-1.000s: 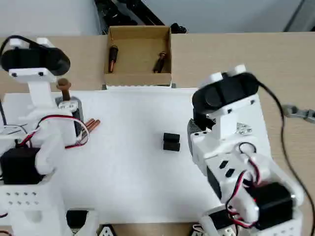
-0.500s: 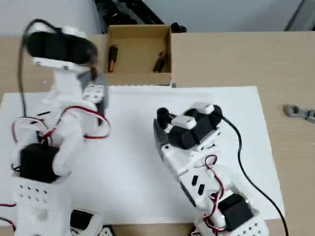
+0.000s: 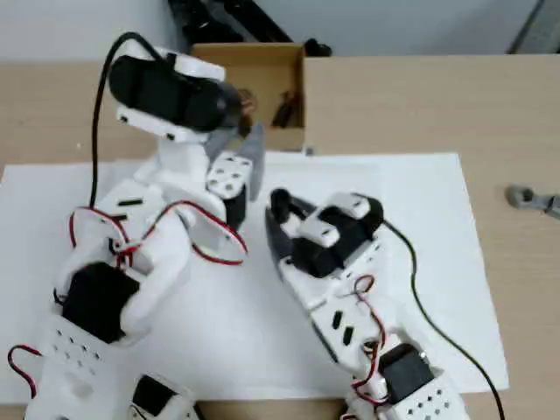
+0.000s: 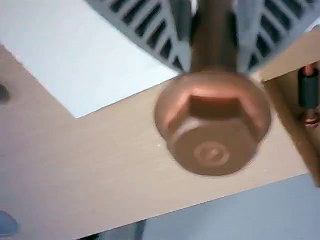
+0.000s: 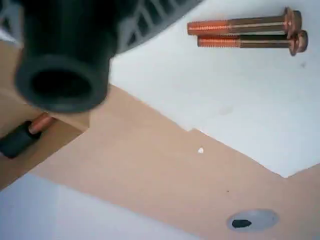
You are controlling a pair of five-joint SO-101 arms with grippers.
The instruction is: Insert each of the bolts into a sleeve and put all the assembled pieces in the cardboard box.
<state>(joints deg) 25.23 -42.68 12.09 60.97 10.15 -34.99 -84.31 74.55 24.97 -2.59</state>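
My left gripper [image 3: 246, 131] hangs at the near left corner of the cardboard box [image 3: 293, 54], shut on a copper bolt [image 3: 244, 98]. In the left wrist view the bolt [image 4: 212, 122] points its hex head at the camera, its shank between the grey fingers [image 4: 150, 25] of the gripper [image 4: 212, 25]. My right gripper [image 3: 282, 217] is over the white mat [image 3: 420, 210], shut on a black sleeve [image 3: 279, 203]; the sleeve [image 5: 62, 67] shows its open bore. Two loose bolts [image 5: 247, 34] lie side by side on the mat. Assembled pieces [image 3: 284, 109] lie in the box.
A metal part [image 3: 529, 199] lies on the wooden table at the far right. Dark gear sits behind the box [image 3: 219, 26]. The two arms stand close together near the mat's middle. A grey disc [image 5: 250, 220] is on the table.
The left arm swung from the far left to the box with the bolt. The right arm swung left toward the mat's middle with the sleeve.
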